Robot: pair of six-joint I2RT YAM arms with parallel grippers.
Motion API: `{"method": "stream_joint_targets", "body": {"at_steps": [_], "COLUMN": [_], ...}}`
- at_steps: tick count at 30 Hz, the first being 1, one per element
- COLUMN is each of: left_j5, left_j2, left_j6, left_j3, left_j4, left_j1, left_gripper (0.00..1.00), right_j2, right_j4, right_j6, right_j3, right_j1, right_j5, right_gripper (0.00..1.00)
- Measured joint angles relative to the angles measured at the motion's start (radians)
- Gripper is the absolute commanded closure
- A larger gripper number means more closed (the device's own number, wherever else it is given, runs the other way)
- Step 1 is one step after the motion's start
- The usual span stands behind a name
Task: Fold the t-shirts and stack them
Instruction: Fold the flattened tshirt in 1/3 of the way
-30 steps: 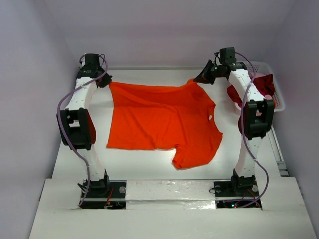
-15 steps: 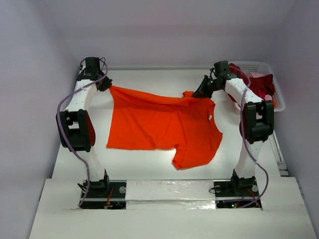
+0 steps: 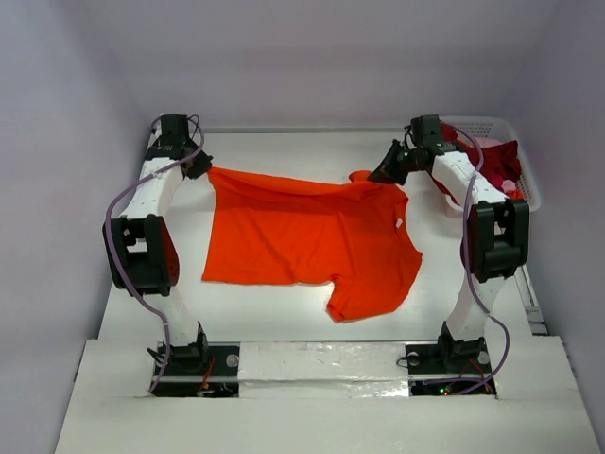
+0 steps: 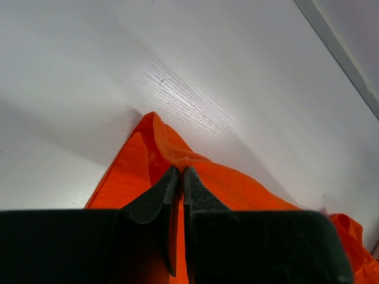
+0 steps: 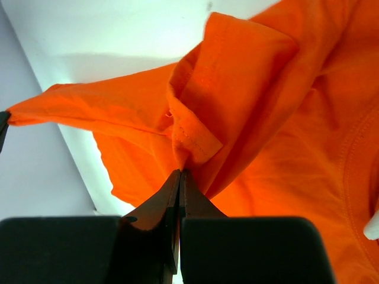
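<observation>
A bright orange t-shirt (image 3: 307,236) lies spread on the white table, its far edge lifted between the two arms. At the far left corner of the cloth my left gripper (image 3: 202,167) is shut on the orange t-shirt (image 4: 160,148). My right gripper (image 3: 380,174) pinches the far right sleeve, shut on a fold of the orange t-shirt (image 5: 249,106). A small white neck label (image 3: 398,224) shows on the right side. More t-shirts, dark red (image 3: 496,161) and pale pink, are heaped in the basket at the far right.
A white plastic lattice basket (image 3: 522,151) stands at the far right corner, behind the right arm. Grey walls close in the table on three sides. Both arm bases (image 3: 180,357) sit at the near edge.
Both grippers have come slightly toward the near side and lower with the shirt's far edge, which now sags; the right sleeve has bunched beside the right gripper.
</observation>
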Motion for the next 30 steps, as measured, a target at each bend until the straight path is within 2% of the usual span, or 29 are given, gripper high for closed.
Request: {"method": "stream_joint_targets", "body": {"at_steps": [16,30], "left_j5": [-0.026,-0.032], "left_j2": [-0.030,-0.032], "left_j6": [0.000,-0.001], "left_j3": [-0.103,-0.112], "left_j4": [0.021,0.024], "left_j1": [0.000,0.000], "left_gripper": [1.00,1.00], "right_j2": [-0.027,-0.034], "right_j4": [0.017,0.024], "right_j6": [0.028,0.063], "right_j3": [-0.132,-0.187], "right_j1": [0.000,0.000], "right_j5": [0.098,0.092], "right_gripper": [1.00,1.00]}}
